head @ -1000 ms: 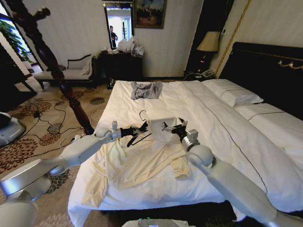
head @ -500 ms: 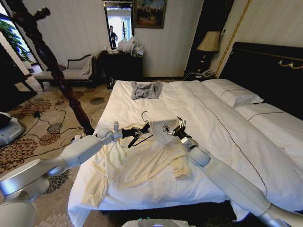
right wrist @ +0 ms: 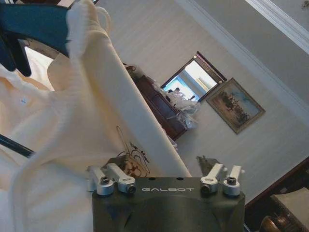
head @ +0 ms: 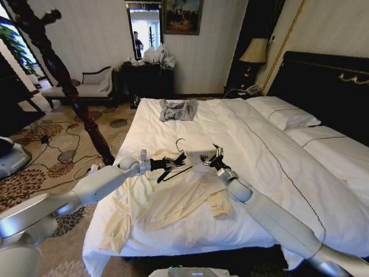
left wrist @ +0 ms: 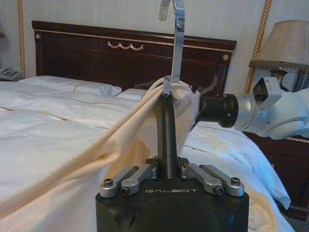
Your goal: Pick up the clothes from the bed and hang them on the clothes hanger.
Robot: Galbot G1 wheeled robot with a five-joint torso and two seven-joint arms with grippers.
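The cream shirt (head: 173, 199) lay spread across the near corner of the white bed (head: 300, 173), one sleeve trailing over the edge toward the floor, while its collar end was raised off the sheets between the robot's two arms. The left tool (head: 170, 164) was clamped on the black hanger (head: 176, 166) and held it just above the shirt; in the left wrist view the hanger's dark neck (left wrist: 166, 140) stood upright between the closed fingers (left wrist: 130, 178), with the silver hook (left wrist: 176, 34) rising above it and cream cloth (left wrist: 111, 145) draped over the neck at the foot of the hook. The right tool (head: 212, 157) stood open on the opposite side, at the lifted fabric and just beside the left tool. The left wrist view showed the right arm's wrist (left wrist: 270, 111) pressed into the bunched cloth by the hook, though its fingertips were buried in the folds and they were not yet pinching the fabric. In the right wrist view the cream cloth (right wrist: 87, 121) hung directly before the tool. Farther up the bed, well apart from both arms, a small grey-blue garment (head: 177, 109) sat crumpled near the far edge, and white pillows (head: 285, 115) rested against the dark headboard (head: 323, 86). A dark wooden coat stand (head: 57, 75) stood off the bed's left side
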